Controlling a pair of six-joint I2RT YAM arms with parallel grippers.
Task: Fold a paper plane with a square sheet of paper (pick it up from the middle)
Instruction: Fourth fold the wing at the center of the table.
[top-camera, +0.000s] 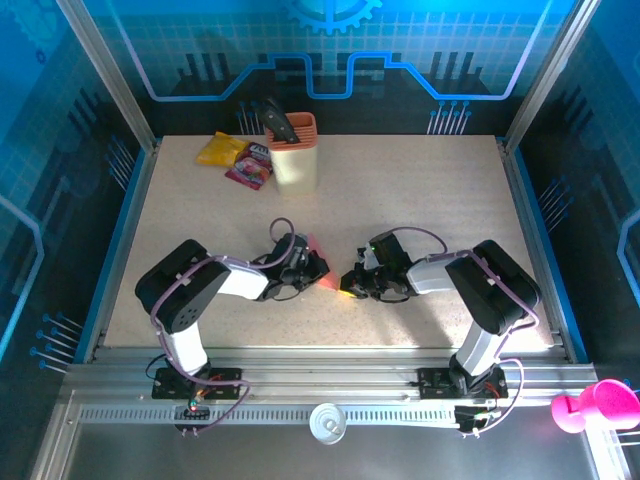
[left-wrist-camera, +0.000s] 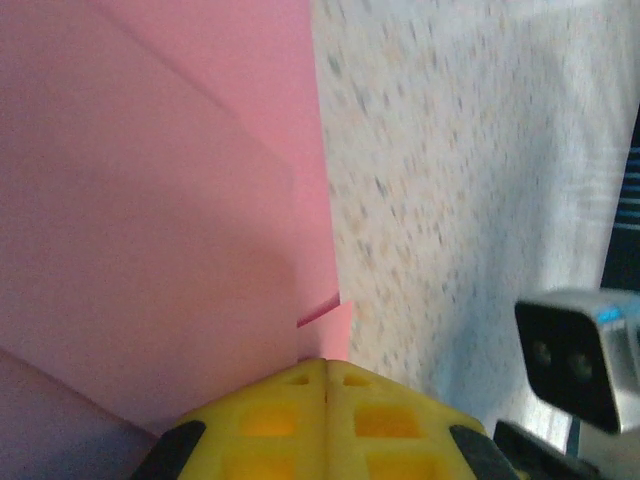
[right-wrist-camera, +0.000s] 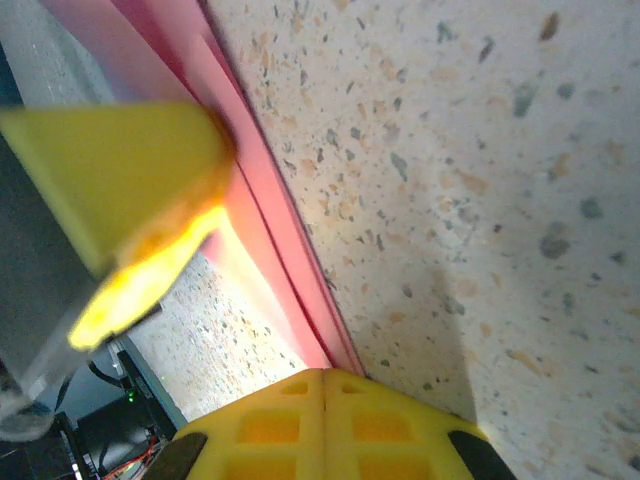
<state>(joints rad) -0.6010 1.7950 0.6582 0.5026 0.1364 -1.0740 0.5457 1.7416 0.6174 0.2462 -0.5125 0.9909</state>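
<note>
Left pincer (top-camera: 312, 268) (left-wrist-camera: 325, 368): clenched, yellow pads meet at the seam, grasping an edge of the thin pink-red matte paper sheet (top-camera: 319, 248) (left-wrist-camera: 150, 200). From the left wrist, the sheet lies in several flat folded layers with straight creases, and a small flap runs into the seam.

Right pincer (top-camera: 352, 285) (right-wrist-camera: 325, 378): also clenched on the sheet (right-wrist-camera: 295, 290). A narrow stacked pink edge runs straight into the pad seam. A blurred yellow finger (right-wrist-camera: 130, 170) of my left pincer sits against the same strip further up.

Top view: both pincers are tip to tip, low over the near-centre of the beige speckled surface (top-camera: 430, 200), with the sheet between them and partly under the left one. I cannot tell whether it is lifted or flat.

My right arm's grey wrist camera (left-wrist-camera: 580, 355) is just beside the sheet.

Well apart, at the far left of the surface: a peach rectangular holder (top-camera: 295, 160) with a black tool in it, a yellow crinkly packet (top-camera: 222, 148) and a glossy purple-pink packet (top-camera: 250, 167) beside it.
</note>
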